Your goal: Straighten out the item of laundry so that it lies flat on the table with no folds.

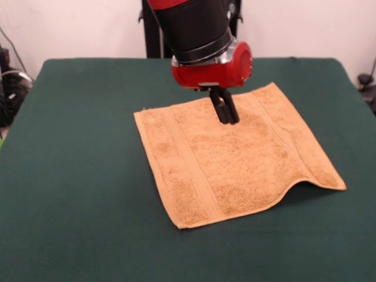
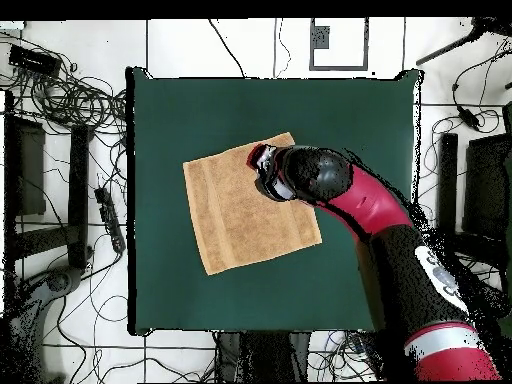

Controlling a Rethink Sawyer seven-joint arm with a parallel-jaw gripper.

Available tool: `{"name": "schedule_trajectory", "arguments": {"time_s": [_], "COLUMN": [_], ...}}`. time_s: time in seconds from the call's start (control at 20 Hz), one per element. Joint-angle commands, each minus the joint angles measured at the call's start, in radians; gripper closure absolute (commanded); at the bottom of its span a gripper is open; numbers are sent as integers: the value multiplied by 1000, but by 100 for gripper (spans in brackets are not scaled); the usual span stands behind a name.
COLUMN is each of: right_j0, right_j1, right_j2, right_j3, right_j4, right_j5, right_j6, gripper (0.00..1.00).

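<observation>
The orange-tan towel [image 1: 235,164] lies spread open in the middle of the dark green table [image 1: 76,176], turned a little askew. Paler woven bands run near its left and right ends. Its near right edge rises in a small hump [image 1: 294,189]; the rest looks flat. My gripper [image 1: 230,120] comes down from above with its two black fingers together, tips above the towel near its far edge, with no cloth lifted. In the overhead view the towel [image 2: 240,215] lies mid-table [image 2: 170,110], and the arm's head [image 2: 300,175] covers part of its upper right side and hides the gripper.
The black pedestal [image 1: 151,29] stands behind the table's far edge. Cables and dark equipment [image 2: 60,110] lie on the floor round the table. Green cloth shows on all sides of the towel.
</observation>
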Motion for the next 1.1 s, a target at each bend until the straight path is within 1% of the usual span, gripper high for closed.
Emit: {"name": "schedule_trajectory", "arguments": {"time_s": [0.05, 0.2, 0.4, 0.65, 0.7, 0.9, 1.05, 1.1], "right_j0": [66, 75, 127, 224, 239, 300, 323, 318], "right_j1": [114, 134, 149, 159, 179, 210, 219, 236], "right_j2": [33, 15, -56, -199, -222, -312, -346, -347], "right_j3": [49, 41, -12, -119, -144, -226, -278, -305], "right_j4": [-46, -66, -142, -266, -291, -383, -434, -445], "right_j5": [-55, -92, -139, -149, -154, -176, -160, -151], "right_j6": [75, 80, 84, 85, 80, 85, 80, 69], "gripper": [100, 100, 100, 100, 100, 100, 100, 100]}}
